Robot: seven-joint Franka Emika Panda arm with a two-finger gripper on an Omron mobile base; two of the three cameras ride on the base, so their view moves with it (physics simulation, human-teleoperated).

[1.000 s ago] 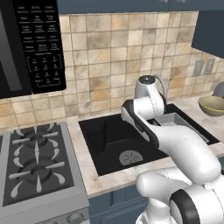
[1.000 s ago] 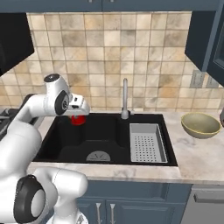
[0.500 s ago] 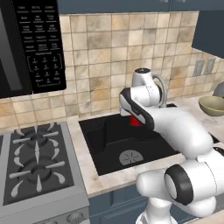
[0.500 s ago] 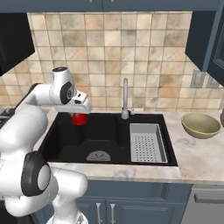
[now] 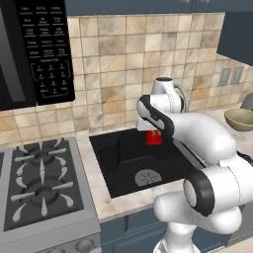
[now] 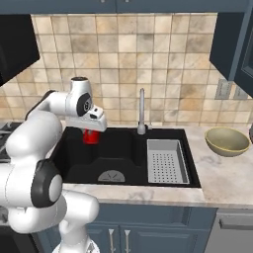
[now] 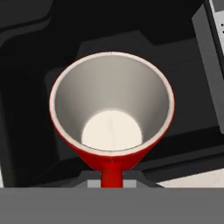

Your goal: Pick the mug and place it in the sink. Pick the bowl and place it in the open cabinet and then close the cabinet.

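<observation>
Clenched on the mug [image 7: 111, 116], the gripper [image 6: 90, 129] holds it upright by the handle, with the white inside facing straight up at the hand camera. The mug hangs over the back left part of the sink [image 6: 123, 163], level with or just under the counter edge and clear of the black floor; the drain [image 6: 111, 176] sits nearer the front, off to one side of it.

Over the last second the arm has barely moved the mug, which is still near the basin's left edge and now shows red against the dark rear wall in both base views. That puts the first half of the task close to done. What is left, I judge, is a short descent and a release, and the mug should be set down rather than dropped, since a small cylinder let go from this height could tip and roll toward the drain.

Beside the basin's right half lies the tray [image 6: 167, 160], with the faucet [image 6: 142, 112] standing behind it. The bowl [image 6: 227, 141] waits untouched on the counter well to the right of the sink. Above it the cabinet [image 6: 232, 42] hangs on the wall, the bowl's later destination.
</observation>
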